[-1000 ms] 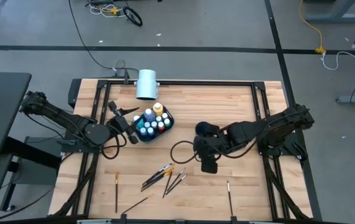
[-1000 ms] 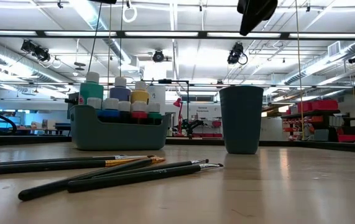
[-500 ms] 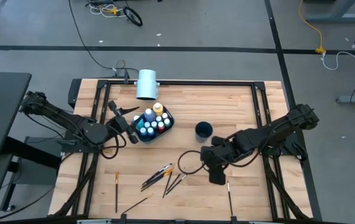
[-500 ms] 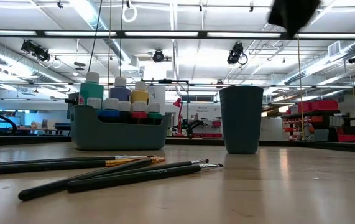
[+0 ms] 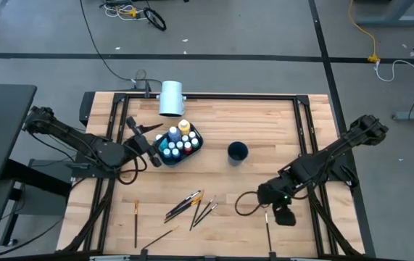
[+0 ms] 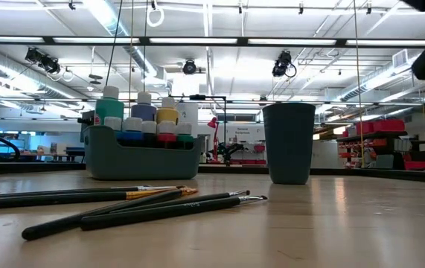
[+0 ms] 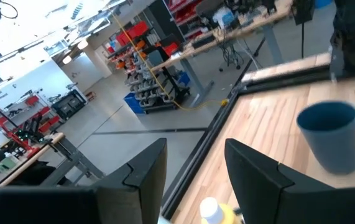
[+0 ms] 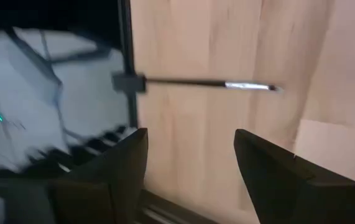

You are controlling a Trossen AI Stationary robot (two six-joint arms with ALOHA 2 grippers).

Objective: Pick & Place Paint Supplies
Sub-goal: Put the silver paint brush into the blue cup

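A dark caddy (image 5: 178, 145) holds several small paint bottles (image 6: 144, 119) at the table's middle left. A dark blue cup (image 5: 237, 151) stands upright to its right. Several thin brushes (image 5: 191, 206) lie loose near the front, and one more (image 5: 135, 221) lies at the left. A single brush (image 5: 267, 228) lies at the front right and also shows in the right wrist view (image 8: 208, 83). My right gripper (image 5: 282, 214) hovers open and empty just beside that brush. My left gripper (image 5: 153, 151) is open and empty at the caddy's left side.
A large white cylinder (image 5: 171, 98) lies at the table's far edge behind the caddy. A black frame rail (image 5: 304, 123) runs along the table's sides. Bare wood (image 5: 265, 123) lies between the cup and the right rail.
My right gripper has gone from over the blue cup toward the table's near right corner, ending by the single brush. The cup stands where it was. My left arm has kept still.
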